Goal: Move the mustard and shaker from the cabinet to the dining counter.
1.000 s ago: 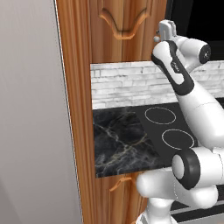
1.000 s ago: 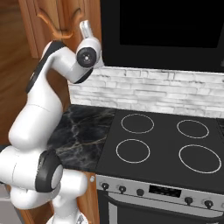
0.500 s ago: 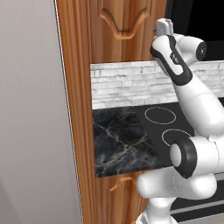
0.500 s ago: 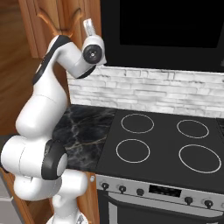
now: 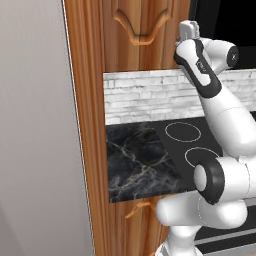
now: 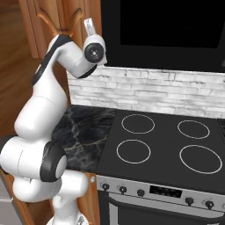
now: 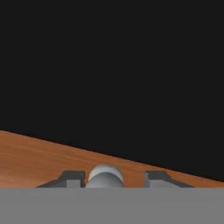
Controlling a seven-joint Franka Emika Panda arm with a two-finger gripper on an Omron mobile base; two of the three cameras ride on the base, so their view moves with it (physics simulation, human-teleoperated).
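- The gripper (image 7: 114, 178) has its two dark tips apart, one on each side of a round silver knob (image 7: 105, 177). The left tip sits against the knob. A sliver of wood shows between the knob and the right tip, so nothing is clamped.
- The knob stands out from the cabinet (image 7: 43, 157) door. The wood runs as a slanted band across the hand view, with black above it.
- In the base views the gripper (image 5: 187, 30) is raised high against the cabinet (image 5: 145, 45), beside the carved arch. The door lies flat and upright, with its long axis vertical.
- Since a second ago the hand has crept slightly higher and closer to the door, and the tips have drawn nearer together. The base views have not shifted.
- The cabinet hangs over the left end of the marble desk (image 5: 140, 165).
- A stove (image 6: 167, 145) joins the desk's right edge. Its panel display (image 6: 167, 191) is too small to read.
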